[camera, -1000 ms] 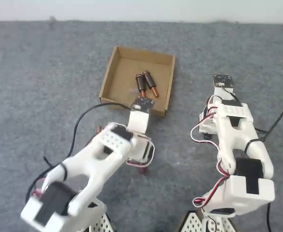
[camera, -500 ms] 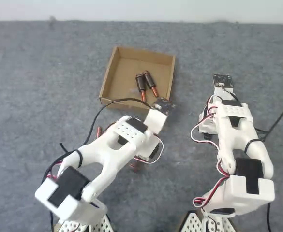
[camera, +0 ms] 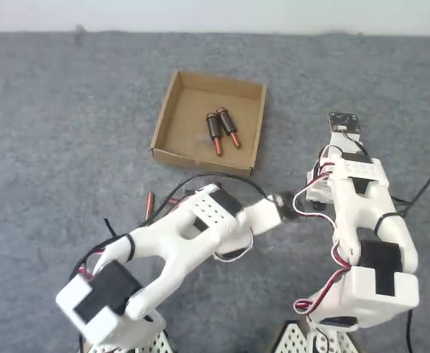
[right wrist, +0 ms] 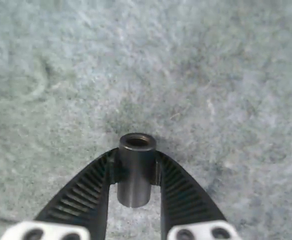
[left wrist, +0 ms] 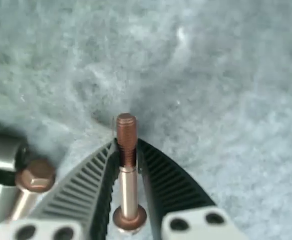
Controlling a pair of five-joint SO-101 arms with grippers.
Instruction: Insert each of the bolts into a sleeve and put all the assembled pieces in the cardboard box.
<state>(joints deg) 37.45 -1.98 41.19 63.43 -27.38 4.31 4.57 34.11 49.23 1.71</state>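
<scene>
My left gripper [left wrist: 126, 146] is clamped on a copper-coloured threaded bolt [left wrist: 127, 167], my right gripper [right wrist: 136, 157] on a dark cylindrical metal sleeve [right wrist: 136, 177]. From the left gripper in the high view, I see the open brown cardboard box [camera: 172, 103] at eleven o'clock holding two assembled bolt-and-sleeve pieces [camera: 223, 131]. A loose copper bolt [camera: 149, 206] lies on the grey carpet [camera: 67, 110] at nine o'clock.

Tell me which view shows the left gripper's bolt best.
The left wrist view: the bolt is clamped between the left gripper's fingers, with thread, shank and head plain. In the high view it is too small to tell. The right wrist view faces the sleeve.
</scene>
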